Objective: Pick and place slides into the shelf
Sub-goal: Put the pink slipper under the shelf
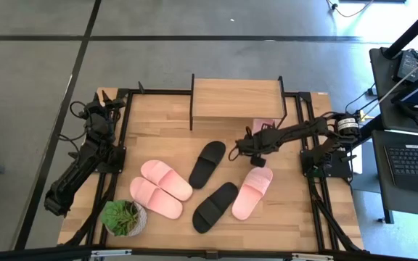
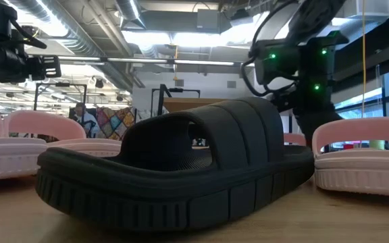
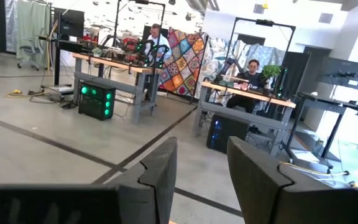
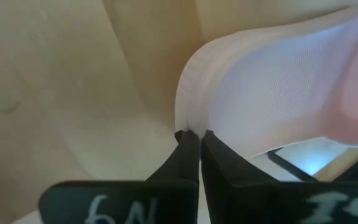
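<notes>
I read this as the carry step: my right end effector (image 4: pixel 199 144) has its fingers pinched together on the thin edge of a light pink slide (image 4: pixel 278 81), and the wrist view shows that rim caught right at the fingertips with the rest of the sandal swinging away beyond them. From above, the right end effector (image 1: pixel 247 147) sits in front of the shelf (image 1: pixel 235 99), at about 6 o'clock from its plank top, with a bit of pink (image 1: pixel 264 123) showing at the shelf's front edge near its right end; I cannot tell whether that is the held slide or one already stowed. Next, I judge, comes easing the slide in under the plank without the hanging sole catching a leg, since the grip is only on the rim. Farther out on the surface (image 1: pixel 296 217), five slides wait: a black one (image 1: pixel 207 162) at 8 o'clock from the end effector, a pink one (image 1: pixel 253 191) at 6 o'clock, a second black one (image 1: pixel 215 206) beyond, and a pink pair (image 1: pixel 160 188) by the potted plant (image 1: pixel 123 216). My left end effector (image 1: pixel 109 104) idles at the far left corner, fingers apart.
</notes>
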Controlling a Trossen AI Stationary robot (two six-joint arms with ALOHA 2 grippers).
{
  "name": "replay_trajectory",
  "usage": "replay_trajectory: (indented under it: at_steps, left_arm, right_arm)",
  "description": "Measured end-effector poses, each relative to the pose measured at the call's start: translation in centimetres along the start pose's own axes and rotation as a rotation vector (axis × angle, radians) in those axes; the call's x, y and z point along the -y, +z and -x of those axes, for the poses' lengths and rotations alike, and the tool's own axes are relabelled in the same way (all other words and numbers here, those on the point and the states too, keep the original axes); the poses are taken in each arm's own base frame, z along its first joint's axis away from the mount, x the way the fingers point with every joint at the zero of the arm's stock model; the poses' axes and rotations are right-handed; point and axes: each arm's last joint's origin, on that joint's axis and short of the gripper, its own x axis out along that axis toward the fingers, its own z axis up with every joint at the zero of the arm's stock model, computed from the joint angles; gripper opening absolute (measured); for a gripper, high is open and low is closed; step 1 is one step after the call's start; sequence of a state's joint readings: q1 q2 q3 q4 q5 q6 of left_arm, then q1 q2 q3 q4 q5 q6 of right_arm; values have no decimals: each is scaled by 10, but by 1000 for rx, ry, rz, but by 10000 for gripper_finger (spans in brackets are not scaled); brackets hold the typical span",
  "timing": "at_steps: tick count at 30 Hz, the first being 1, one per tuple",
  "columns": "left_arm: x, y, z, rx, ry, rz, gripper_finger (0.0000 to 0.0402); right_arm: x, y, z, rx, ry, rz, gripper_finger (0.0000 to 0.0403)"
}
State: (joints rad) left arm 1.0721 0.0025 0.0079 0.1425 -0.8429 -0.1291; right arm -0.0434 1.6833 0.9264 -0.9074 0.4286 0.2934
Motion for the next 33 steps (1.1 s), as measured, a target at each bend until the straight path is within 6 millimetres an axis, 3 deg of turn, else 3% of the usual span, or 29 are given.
replay_trajectory:
  at_steps: [33]
  left_arm:
    - [0,0,0,0,0,0,134]
  right_arm:
    - [20,-1,-7,-74,-78,238,4]
